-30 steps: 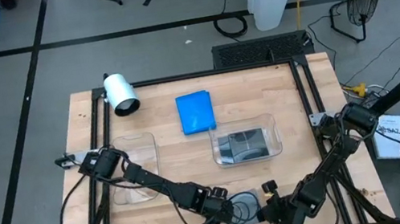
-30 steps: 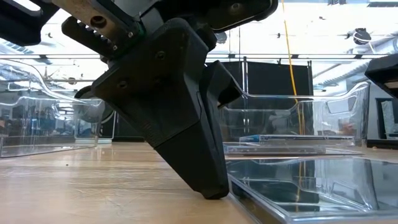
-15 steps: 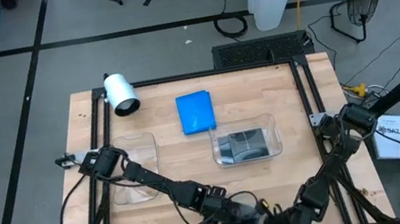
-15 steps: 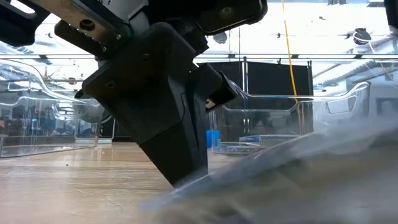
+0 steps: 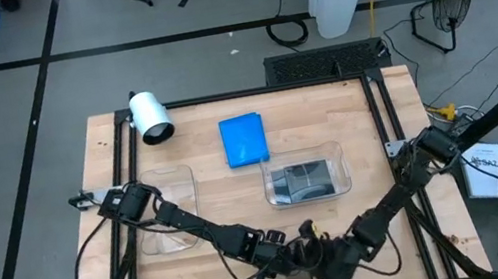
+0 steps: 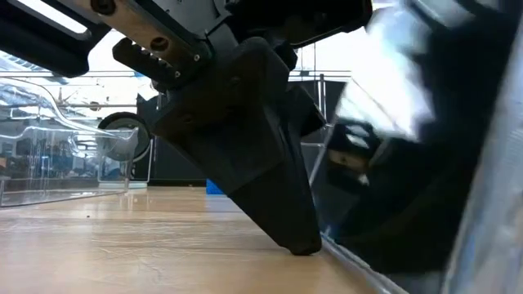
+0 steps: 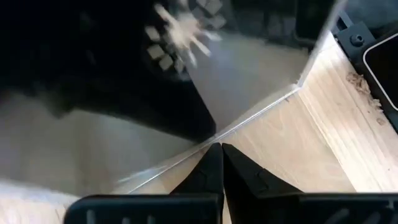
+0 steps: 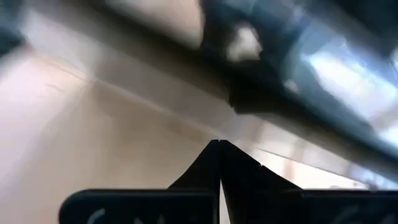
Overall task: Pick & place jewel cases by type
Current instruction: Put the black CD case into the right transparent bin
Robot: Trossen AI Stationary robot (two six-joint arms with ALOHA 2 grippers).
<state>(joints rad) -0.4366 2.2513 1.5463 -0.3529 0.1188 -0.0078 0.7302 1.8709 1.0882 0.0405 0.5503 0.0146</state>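
A dark translucent jewel case [image 5: 301,254] stands tilted near the table's front edge, between my two grippers. My left gripper [image 5: 278,254] is shut, its fingertips [image 6: 301,243] down at the case's lower edge. From the right, my right gripper [image 5: 323,257] is shut against the case's raised side. A blue jewel case [image 5: 243,139] lies flat at the table's far middle. Grey cases lie in a clear tray [image 5: 332,152] right of centre. My left gripper's shut fingertips [image 7: 217,152] meet the case's lower edge [image 7: 249,118], slanting down from the table's left. That edge stays on the wood [image 6: 351,260]. My right gripper's shut fingertips [image 8: 219,149] push against the case's opposite side [image 8: 217,127], slanting from the table's right. That side stands lifted off the table.
A second clear tray [image 5: 162,179] lies at the left under my left arm. A white cylinder [image 5: 151,115] sits at the far left corner. Bare wood lies between the trays and the front edge. The table's black frame [image 5: 377,118] runs along its sides.
My right gripper has gone toward the table's left, toward my left gripper, rising a little and rolling. The dark case, flat on the table before, has tipped up on its right side, while the edge at my left gripper has stayed on the wood.
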